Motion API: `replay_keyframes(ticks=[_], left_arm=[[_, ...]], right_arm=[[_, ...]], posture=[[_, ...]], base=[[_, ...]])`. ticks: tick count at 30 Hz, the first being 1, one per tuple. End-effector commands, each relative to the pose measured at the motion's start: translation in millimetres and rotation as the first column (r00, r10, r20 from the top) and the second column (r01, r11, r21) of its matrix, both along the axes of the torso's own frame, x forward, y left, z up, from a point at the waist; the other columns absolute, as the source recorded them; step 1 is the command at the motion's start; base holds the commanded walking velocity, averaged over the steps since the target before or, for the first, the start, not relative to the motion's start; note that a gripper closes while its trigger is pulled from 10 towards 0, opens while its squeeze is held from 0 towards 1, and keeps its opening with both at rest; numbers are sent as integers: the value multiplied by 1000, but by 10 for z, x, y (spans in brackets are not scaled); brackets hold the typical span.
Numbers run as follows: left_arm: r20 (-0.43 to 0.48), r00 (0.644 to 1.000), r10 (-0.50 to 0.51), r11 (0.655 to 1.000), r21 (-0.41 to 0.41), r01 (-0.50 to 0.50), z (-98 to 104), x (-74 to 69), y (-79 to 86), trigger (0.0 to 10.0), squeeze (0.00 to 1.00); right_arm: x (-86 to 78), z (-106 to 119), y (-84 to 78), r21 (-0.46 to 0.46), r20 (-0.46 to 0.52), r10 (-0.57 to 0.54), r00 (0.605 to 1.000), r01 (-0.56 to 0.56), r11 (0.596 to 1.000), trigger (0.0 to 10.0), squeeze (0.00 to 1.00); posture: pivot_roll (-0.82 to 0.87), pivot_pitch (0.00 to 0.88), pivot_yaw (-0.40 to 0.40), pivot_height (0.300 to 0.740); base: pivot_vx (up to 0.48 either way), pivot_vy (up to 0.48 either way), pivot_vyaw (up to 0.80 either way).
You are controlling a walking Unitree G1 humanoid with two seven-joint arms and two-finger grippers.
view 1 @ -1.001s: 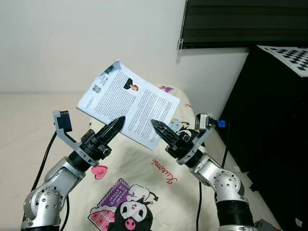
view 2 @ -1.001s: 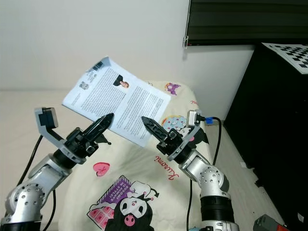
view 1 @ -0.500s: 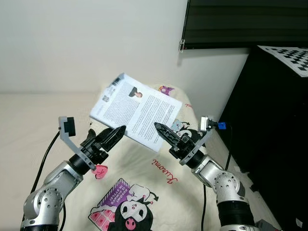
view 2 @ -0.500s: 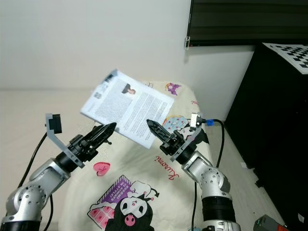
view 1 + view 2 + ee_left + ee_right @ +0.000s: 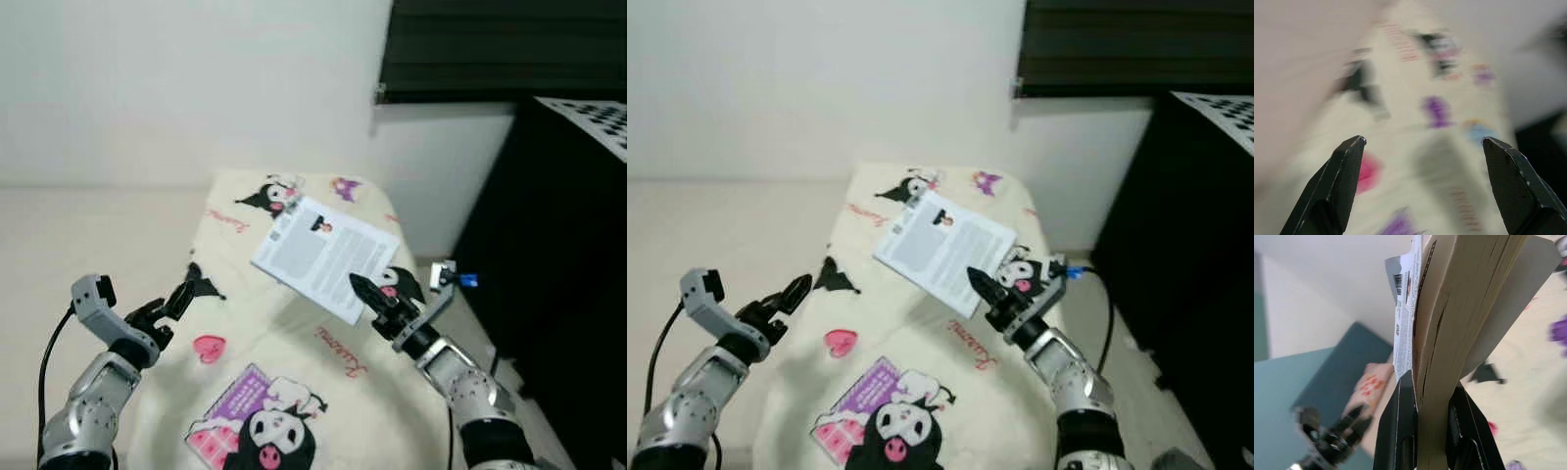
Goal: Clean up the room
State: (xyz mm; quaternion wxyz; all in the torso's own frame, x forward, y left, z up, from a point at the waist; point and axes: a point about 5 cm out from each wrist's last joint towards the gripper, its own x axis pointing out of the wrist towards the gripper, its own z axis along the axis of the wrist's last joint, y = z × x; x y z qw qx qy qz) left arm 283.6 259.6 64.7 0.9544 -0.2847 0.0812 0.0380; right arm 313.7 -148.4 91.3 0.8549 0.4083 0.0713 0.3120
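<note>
A paperback book (image 5: 323, 257), white back cover with text, a barcode and a small portrait, hangs tilted above the cream cartoon-print blanket (image 5: 284, 392) on the bed. My right gripper (image 5: 364, 290) is shut on its lower corner. In the right wrist view the black fingers (image 5: 1400, 431) pinch the book's (image 5: 1449, 308) page edge. My left gripper (image 5: 186, 294) is low at the left, well apart from the book. It stands open over the blanket with nothing between its fingers (image 5: 1347, 181).
A tall black cabinet (image 5: 558, 274) stands close on the right, with a checkerboard sheet (image 5: 598, 113) on top. A dark window blind (image 5: 490, 44) hangs above it. The white wall (image 5: 147, 88) runs behind the bed, and the bed's beige sheet (image 5: 59, 235) lies to the left.
My left gripper has come away from the book and dropped back to the left. My right gripper has lowered the book toward the bed. The camera view has shifted.
</note>
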Motion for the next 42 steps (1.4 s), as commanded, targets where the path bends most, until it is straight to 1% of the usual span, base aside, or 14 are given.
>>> replay_keyframes(ticks=[1, 2, 4, 6, 8, 9, 10, 12, 13, 20, 24, 29, 35, 42], left_arm=[[-87, 995, 51, 998, 44, -48, -167, -80, 54, 10000, 0], [-180, 980, 90, 992, 99, -73, -347, -161, 87, 10000, 0], [-180, 980, 90, 992, 99, -73, -347, -161, 87, 10000, 0], [-206, 974, 99, 991, 107, -79, -398, -186, 93, 10000, 0], [-253, 959, 130, 986, 132, -99, -495, -238, 127, 10000, 0], [-253, 959, 130, 986, 132, -99, -495, -238, 127, 10000, 0], [-274, 950, 147, 984, 139, -112, -549, -268, 141, 10000, 0], [-274, 950, 147, 984, 139, -112, -549, -268, 141, 10000, 0], [-293, 943, 156, 983, 142, -119, -597, -296, 145, 10000, 0], [-348, 921, 174, 980, 150, -128, -798, -394, 50, 10000, 0], [-355, 917, 182, 980, 145, -138, -825, -410, 40, 10000, 0], [-376, 905, 198, 977, 154, -150, -881, -464, 66, 10000, 0], [-375, 906, 198, 975, 167, -144, -885, -459, 70, 10000, 0], [-378, 906, 189, 976, 176, -130, -898, -445, 35, 10000, 0]], right_arm=[[-11, 16, 47, -23, 37, 24, 999, -23, 999, 0, 0], [-25, -72, 66, -64, 13, 24, 1000, -23, 998, 0, 0], [-25, -72, 66, -64, 13, 24, 1000, -23, 998, 0, 0], [-29, -95, 69, -71, 8, 25, 1000, -24, 997, 0, 0], [-23, -125, 62, -82, 5, 25, 1000, -24, 996, 0, 0], [-23, -125, 62, -82, 5, 25, 1000, -24, 996, 0, 0], [-18, -144, 55, -95, 5, 25, 1000, -24, 995, 0, 0], [-18, -144, 55, -95, 5, 25, 1000, -24, 995, 0, 0], [-15, -162, 48, -102, 3, 24, 1000, -23, 995, 0, 0], [-70, -331, -37, -146, -47, -2, 999, -5, 989, 0, 0], [-83, -353, -51, -152, -52, -2, 999, -6, 988, 0, 0], [-95, -390, -10, -165, -48, 26, 998, -33, 986, 0, 0], [-120, -454, 31, -198, -59, 41, 997, -52, 979, 0, 0], [-161, -536, -4, -232, -83, 33, 996, -52, 971, 0, 0]], posture=[[-23, 0, -37, 740], [-24, 0, -35, 740], [-24, 0, -35, 740], [-22, 0, -35, 740], [-24, 0, -35, 740], [-24, 0, -35, 740], [-23, 0, -36, 740], [-23, 0, -36, 740], [-23, 0, -36, 740], [-25, 0, -45, 740], [-25, 0, -48, 740], [-21, 0, -43, 740], [-20, 0, -37, 740], [-21, 0, -33, 740]], base=[[0, 0, 763], [0, 0, 763], [0, 0, 763], [0, 0, 763], [0, 0, 763], [0, 0, 763], [0, 0, 756], [0, 0, 756], [0, 0, 763], [0, 0, 760], [0, 0, 759], [0, 0, 761], [0, 0, 763], [0, 0, 760]])
